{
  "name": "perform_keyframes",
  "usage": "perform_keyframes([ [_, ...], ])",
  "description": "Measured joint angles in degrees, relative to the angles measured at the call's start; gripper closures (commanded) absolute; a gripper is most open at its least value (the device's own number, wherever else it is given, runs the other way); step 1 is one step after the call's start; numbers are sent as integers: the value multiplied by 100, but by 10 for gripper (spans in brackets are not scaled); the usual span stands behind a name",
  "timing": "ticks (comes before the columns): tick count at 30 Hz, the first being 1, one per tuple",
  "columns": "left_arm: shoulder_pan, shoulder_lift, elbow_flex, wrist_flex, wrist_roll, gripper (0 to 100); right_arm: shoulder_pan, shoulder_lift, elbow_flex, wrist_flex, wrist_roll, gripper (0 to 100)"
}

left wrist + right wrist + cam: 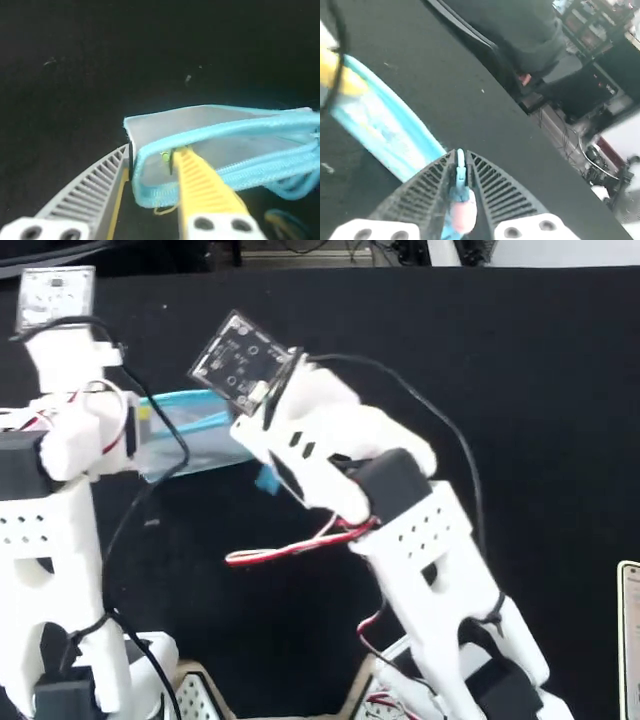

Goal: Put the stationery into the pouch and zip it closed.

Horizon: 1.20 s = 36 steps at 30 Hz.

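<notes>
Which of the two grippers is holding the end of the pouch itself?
Neither: the left gripper's yellow and grey fingers are apart at one end of the pouch. The right gripper pinches just a small blue tab at the other end.

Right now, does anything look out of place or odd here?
Nothing spilled or damaged. The pouch is held by the right arm alone: the left tool is open at one end, the right tool pinches a blue tab. Its zip edges look parted near the left tool.
</notes>
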Motion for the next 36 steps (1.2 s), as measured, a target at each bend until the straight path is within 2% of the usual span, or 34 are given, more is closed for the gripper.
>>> perform_keyframes([
  [8,-747,0,-141,-237,0,834,-176,290,-44,-44,-9,988],
  [17,-800,-9,-1222,369,9,834,-176,343,-44,-97,-18,988],
  [21,-818,-158,-1301,431,9,834,-176,343,-44,-97,-18,988],
  [27,-809,-1187,-571,431,-9,834,-176,343,-44,-97,-18,988],
  [32,-782,-2163,536,431,-510,834,-176,343,-44,-97,-18,988],
  [36,-264,-2593,1626,176,-835,834,-176,343,-44,-97,-18,988],
])
